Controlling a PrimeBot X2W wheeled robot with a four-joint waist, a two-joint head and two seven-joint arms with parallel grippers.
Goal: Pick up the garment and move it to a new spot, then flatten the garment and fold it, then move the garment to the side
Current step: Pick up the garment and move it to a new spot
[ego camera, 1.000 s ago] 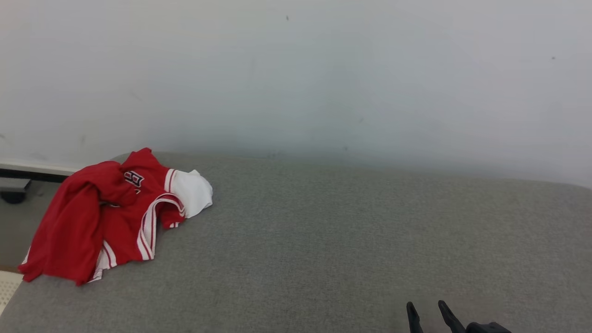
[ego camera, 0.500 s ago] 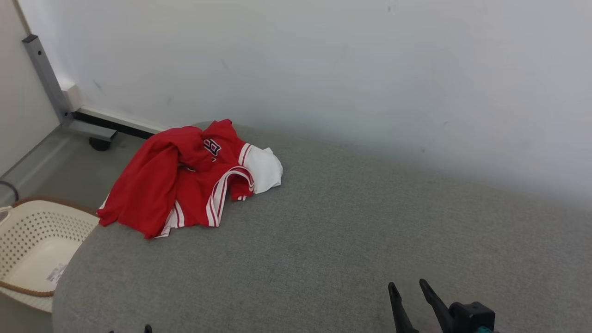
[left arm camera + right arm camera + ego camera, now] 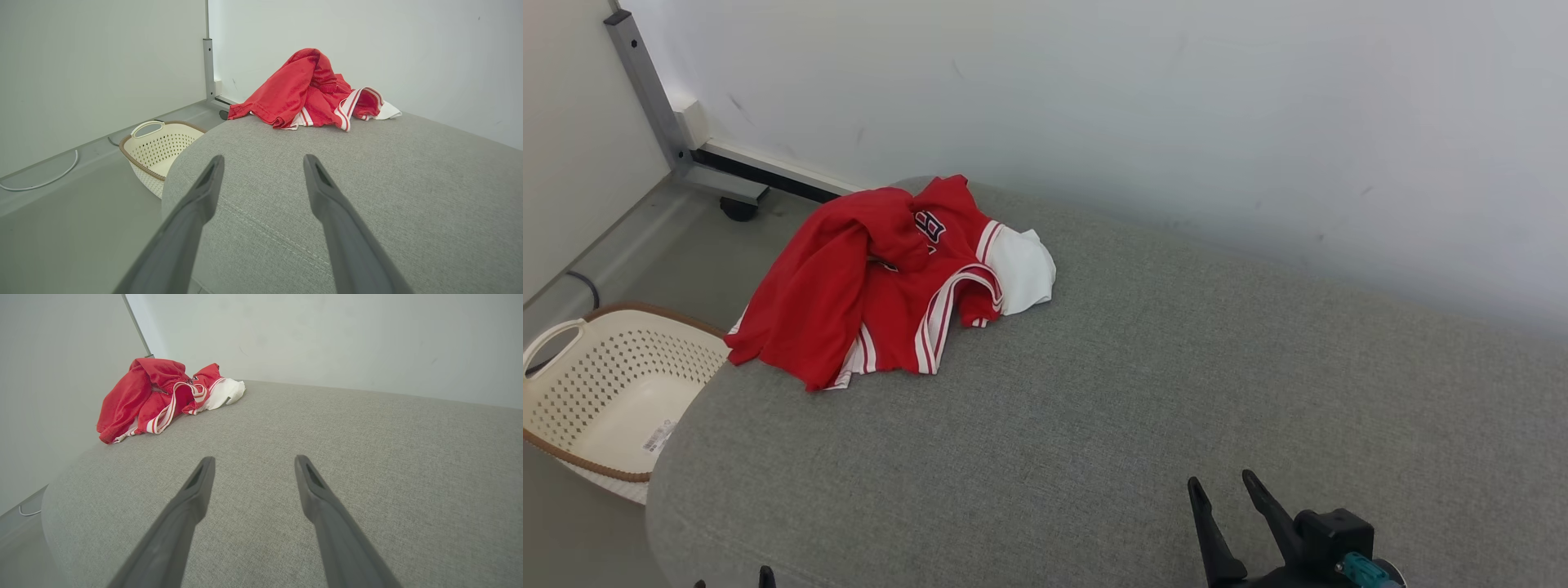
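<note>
Garment (image 3: 882, 286) | red, white-striped, crumpled on grey cushion (image 3: 1094, 408) | left pincer (image 3: 263, 158) spread, empty | right pincer (image 3: 254, 458) spread, empty

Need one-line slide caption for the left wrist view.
Open left gripper faces crumpled red garment on grey cushion, basket beside.

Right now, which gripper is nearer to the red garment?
Left, probably. The left gripper sits at the near edge of the cushion, facing the garment; the right gripper is farther off to its right.
</note>
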